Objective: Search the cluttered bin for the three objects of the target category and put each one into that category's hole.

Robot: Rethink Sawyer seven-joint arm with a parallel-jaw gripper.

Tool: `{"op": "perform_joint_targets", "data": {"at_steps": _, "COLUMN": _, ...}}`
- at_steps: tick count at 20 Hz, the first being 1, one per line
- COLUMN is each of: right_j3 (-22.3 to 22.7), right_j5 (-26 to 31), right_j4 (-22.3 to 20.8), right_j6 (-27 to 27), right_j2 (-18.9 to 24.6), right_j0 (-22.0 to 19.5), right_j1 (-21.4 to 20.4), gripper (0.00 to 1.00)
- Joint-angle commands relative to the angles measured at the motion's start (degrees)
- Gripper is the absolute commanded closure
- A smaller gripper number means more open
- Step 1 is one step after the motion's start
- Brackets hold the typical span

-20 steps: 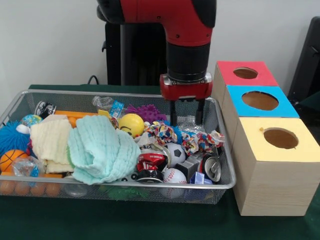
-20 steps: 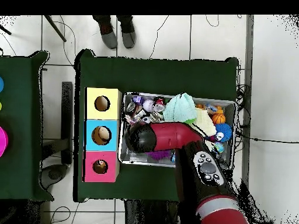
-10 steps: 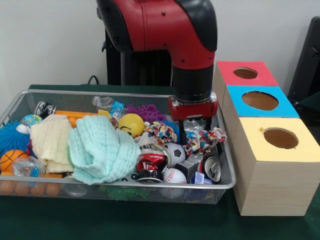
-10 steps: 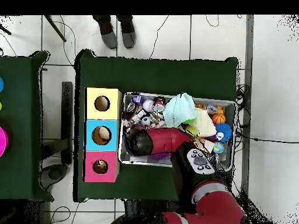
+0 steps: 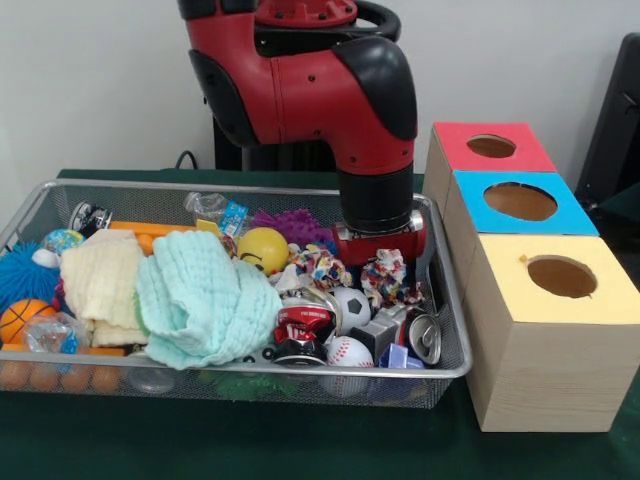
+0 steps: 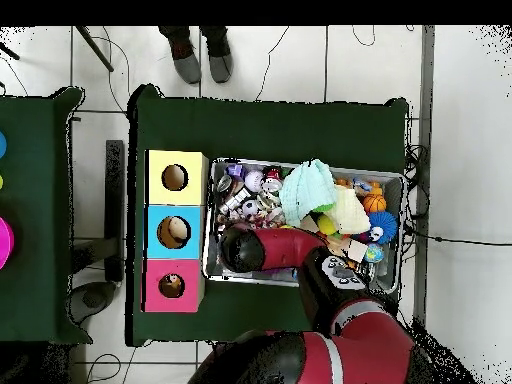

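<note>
The wire bin (image 5: 455, 365) (image 6: 392, 180) is full of toys, cans and cloths. My gripper (image 5: 384, 272) is down at the bin's right end, sunk into a multi-coloured rope toy (image 5: 392, 283); its red base sits just above the knot. A second rope toy (image 5: 322, 266) lies just left of it. Whether anything is gripped is hidden by the rope. From overhead the arm's wrist (image 6: 240, 248) covers the gripper. Beside the bin stand three wooden boxes with round holes: red (image 5: 490, 146) (image 6: 171, 286), blue (image 5: 520, 201) (image 6: 174, 232) and yellow (image 5: 561, 276) (image 6: 175, 178).
Below the rope toy lie a soccer ball (image 5: 352, 306), a baseball (image 5: 349, 352), a red can (image 5: 304, 326) and a silver can (image 5: 424, 337). A mint cloth (image 5: 203, 296), cream cloth (image 5: 99, 283) and yellow ball (image 5: 263, 249) fill the middle. A person's feet (image 6: 198, 62) show overhead.
The arm has come down and slightly back: the gripper dropped from above the bin's back right into the rope toy, and the toy has bunched up beneath it.
</note>
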Motion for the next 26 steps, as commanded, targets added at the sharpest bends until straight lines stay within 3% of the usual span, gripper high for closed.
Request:
{"op": "perform_joint_targets", "data": {"at_steps": 1, "right_j3": -5.59, "right_j5": -5.49, "right_j4": -1.89, "right_j6": 5.16, "right_j2": 1.60, "right_j0": -0.27, "right_j1": 8.32, "gripper": 0.00}}
{"op": "perform_joint_targets", "data": {"at_steps": 2, "right_j3": -5.32, "right_j5": -6.93, "right_j4": -2.21, "right_j6": 5.50, "right_j2": 1.65, "right_j0": -0.43, "right_j1": 8.37, "gripper": 0.00}}
{"op": "perform_joint_targets", "data": {"at_steps": 3, "right_j3": -5.05, "right_j5": -8.37, "right_j4": -2.53, "right_j6": 5.83, "right_j2": 1.70, "right_j0": -0.58, "right_j1": 8.41, "gripper": 1.00}}
{"op": "perform_joint_targets", "data": {"at_steps": 6, "right_j3": -4.98, "right_j5": -8.45, "right_j4": -2.42, "right_j6": 5.95, "right_j2": 1.57, "right_j0": -0.48, "right_j1": 8.28, "gripper": 1.00}}
{"op": "perform_joint_targets", "data": {"at_steps": 10, "right_j3": -2.51, "right_j5": -3.72, "right_j4": -0.85, "right_j6": 5.75, "right_j2": 1.84, "right_j0": -0.70, "right_j1": 5.17, "gripper": 1.00}}
{"op": "perform_joint_targets", "data": {"at_steps": 15, "right_j3": 11.02, "right_j5": 6.61, "right_j4": 3.77, "right_j6": 8.52, "right_j2": 1.55, "right_j0": -0.96, "right_j1": -13.35, "gripper": 1.00}}
{"op": "perform_joint_targets", "data": {"at_steps": 17, "right_j3": 13.53, "right_j5": 12.49, "right_j4": 6.31, "right_j6": 7.90, "right_j2": 1.88, "right_j0": -1.13, "right_j1": -19.29, "gripper": 1.00}}
{"op": "perform_joint_targets", "data": {"at_steps": 21, "right_j3": 13.78, "right_j5": 23.34, "right_j4": 9.56, "right_j6": 6.75, "right_j2": -0.96, "right_j0": 1.49, "right_j1": -26.65, "gripper": 1.00}}
{"op": "perform_joint_targets", "data": {"at_steps": 26, "right_j3": 13.41, "right_j5": 28.95, "right_j4": 10.25, "right_j6": 5.60, "right_j2": -1.46, "right_j0": 1.89, "right_j1": -29.98, "gripper": 1.00}}
